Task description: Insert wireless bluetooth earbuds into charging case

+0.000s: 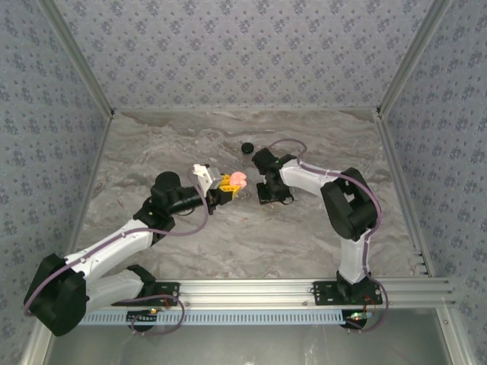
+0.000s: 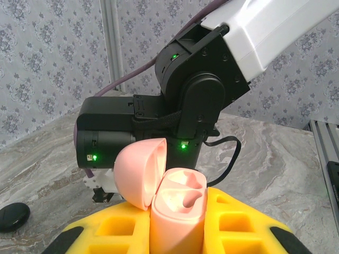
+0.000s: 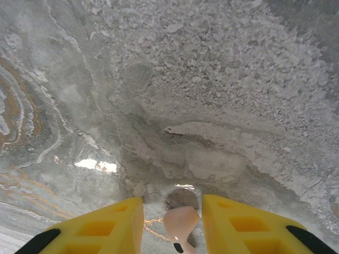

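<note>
The left gripper (image 2: 175, 209) is clamped on the charging case (image 2: 177, 227): its yellow fingers (image 2: 238, 222) press the salmon-pink body from both sides, and the case stands up between them past the fingertips. The lid (image 2: 139, 170) is swung open and leans off to one side of the body, still joined at the hinge. The open top shows two moulded pink recesses (image 2: 183, 193). From above, the case (image 1: 239, 179) sits at the tip of the left gripper (image 1: 228, 182), lifted off the marbled tabletop (image 1: 228, 243).

Just ahead of the held case, the right gripper (image 1: 272, 194) points down at the tabletop. In the left wrist view, the black wrist of the right arm (image 2: 201, 106) rises directly behind the open lid.

The right gripper (image 3: 173, 200) has its yellow fingers (image 3: 106, 227) apart, close over the grey tabletop (image 3: 212, 79). Between them, back from the fingertips, sits one earbud (image 3: 180, 222), a small pale pink piece with a black spot at its near end. There is a clear gap between it and one finger, and it lies very close to the other. Whether it touches that finger cannot be told.

A black round puck (image 1: 246, 147) lies on the tabletop beyond both grippers, well apart from the case. It shows low and off to the side of the left gripper's fingers (image 2: 13, 216).
</note>
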